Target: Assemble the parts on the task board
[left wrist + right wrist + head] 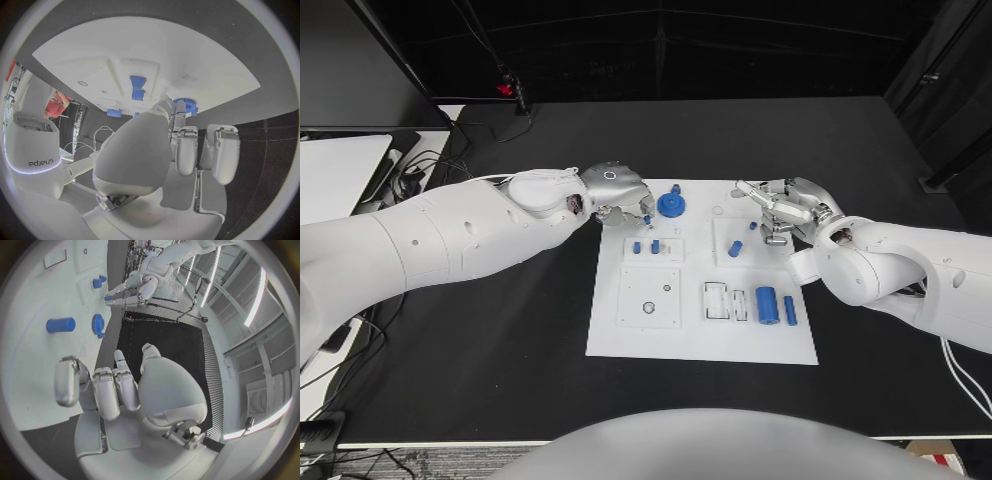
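The white task board [704,335] lies mid-table. A blue gear [672,206] stands near its far edge. My left hand [620,192] hovers over the board's far left corner, fingertips together and pointing down beside the gear [185,106], with a small blue piece between them. Two small blue pieces [646,247] stand in a raised block below it. My right hand [783,210] hangs over the far right corner, fingers apart and empty, close to a tiny blue piece [753,226]. A short blue peg [734,248] lies nearby, and the right wrist view also shows this peg [60,325] and the gear [98,325].
A thick blue cylinder [766,303] and a thin blue rod [790,310] lie on the board's right side beside empty slots [715,300]. A white plate with holes [648,298] sits lower left. Cables [423,165] and a white surface [329,180] lie at the far left.
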